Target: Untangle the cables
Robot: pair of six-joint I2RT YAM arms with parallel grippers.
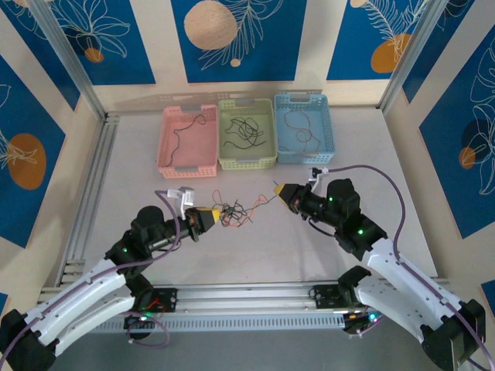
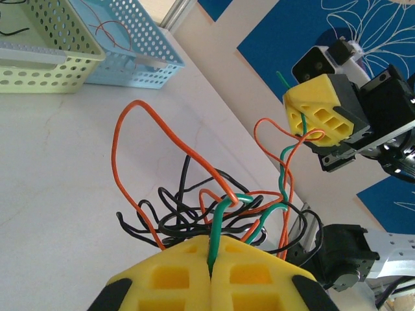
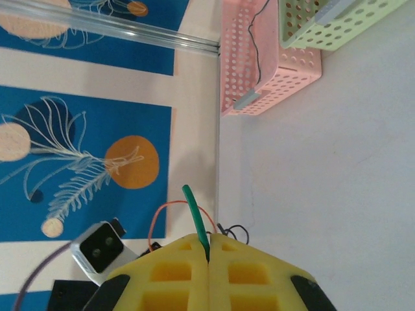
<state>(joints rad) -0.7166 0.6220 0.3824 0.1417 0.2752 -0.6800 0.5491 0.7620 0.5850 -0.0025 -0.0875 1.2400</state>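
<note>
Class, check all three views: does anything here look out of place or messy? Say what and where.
Yes: a knot of cables between the left gripper and right gripper, in front of the baskets. Orange, green and black strands loop through one another, and both grippers are shut on the green cable.

We see a pale worktop (image 1: 255,255) carrying three baskets side by side along its far edge: pink basket (image 1: 165,143), green basket (image 1: 247,163), blue basket (image 1: 304,158).
</note>
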